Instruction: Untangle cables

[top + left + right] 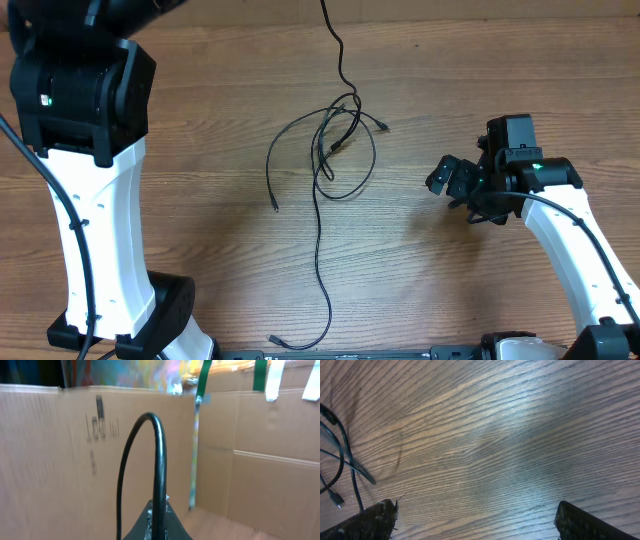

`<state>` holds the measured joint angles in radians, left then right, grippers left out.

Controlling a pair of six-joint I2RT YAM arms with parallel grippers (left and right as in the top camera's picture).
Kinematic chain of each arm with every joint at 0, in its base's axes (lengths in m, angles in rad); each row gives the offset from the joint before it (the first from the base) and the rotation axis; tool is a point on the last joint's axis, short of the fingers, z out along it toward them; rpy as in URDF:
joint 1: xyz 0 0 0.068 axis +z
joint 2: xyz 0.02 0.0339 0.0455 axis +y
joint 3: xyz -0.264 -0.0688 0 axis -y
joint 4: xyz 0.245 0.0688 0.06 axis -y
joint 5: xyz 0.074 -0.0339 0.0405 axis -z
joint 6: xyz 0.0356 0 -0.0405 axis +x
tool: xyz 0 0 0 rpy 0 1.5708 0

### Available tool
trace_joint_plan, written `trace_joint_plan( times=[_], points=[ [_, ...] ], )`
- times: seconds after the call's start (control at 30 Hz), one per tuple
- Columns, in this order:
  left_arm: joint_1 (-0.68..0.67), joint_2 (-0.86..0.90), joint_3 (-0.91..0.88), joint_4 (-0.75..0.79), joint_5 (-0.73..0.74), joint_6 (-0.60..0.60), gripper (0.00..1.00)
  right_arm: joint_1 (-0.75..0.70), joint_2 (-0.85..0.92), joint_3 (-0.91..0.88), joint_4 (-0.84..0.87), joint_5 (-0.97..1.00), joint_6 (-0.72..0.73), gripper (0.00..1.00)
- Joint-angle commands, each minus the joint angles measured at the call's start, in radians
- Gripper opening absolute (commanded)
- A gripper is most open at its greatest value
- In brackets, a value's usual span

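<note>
Cables [320,175] — thin black cords, looped in loose tangle; right claw [447,178] wide open, empty; left claw [157,526] closed.

**Overhead view.** I see the tabletop [200,130] under even, diffuse light from above. The wood reads warm, shadows are soft and short, and the cables [333,146] show crisp, without glare. The left arm [85,90], close to the lens, has a black housing that loses detail.

**Left wrist view.** The cardboard wall [60,470] is smeared sideways and its printed marks are unreadable. The coloured band along the top edge is out of focus, while the black wire loop [159,460] is fairly sharp.

**Right wrist view.** A pale bluish sheen crosses the wood grain from upper middle to right. The fingers [372,521] in the bottom corners are dark and soft.
</note>
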<state>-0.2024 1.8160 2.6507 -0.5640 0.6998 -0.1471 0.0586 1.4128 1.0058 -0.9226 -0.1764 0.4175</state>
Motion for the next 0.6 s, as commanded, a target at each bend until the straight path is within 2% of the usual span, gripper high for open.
trace_joint_plan(
  times=[0.0,0.13,0.3,0.4,0.57],
  points=[
    [0.021,-0.006,0.016,0.096,0.008,-0.128,0.04,-0.004,-0.012,0.001,0.005,0.000,-0.008,1.00],
    [0.052,-0.006,0.016,0.227,0.008,-0.282,0.04,-0.004,-0.012,0.001,0.009,-0.001,-0.007,1.00],
    [0.088,-0.006,0.016,0.222,0.010,-0.365,0.04,-0.004,-0.012,0.001,0.033,-0.044,-0.023,0.99],
    [0.093,-0.006,0.016,0.200,0.051,-0.374,0.04,-0.003,-0.012,0.001,0.097,-0.183,-0.126,0.99],
    [0.091,-0.006,0.016,0.170,0.120,-0.373,0.04,0.000,-0.012,0.001,0.314,-0.591,-0.292,1.00]
  ],
)
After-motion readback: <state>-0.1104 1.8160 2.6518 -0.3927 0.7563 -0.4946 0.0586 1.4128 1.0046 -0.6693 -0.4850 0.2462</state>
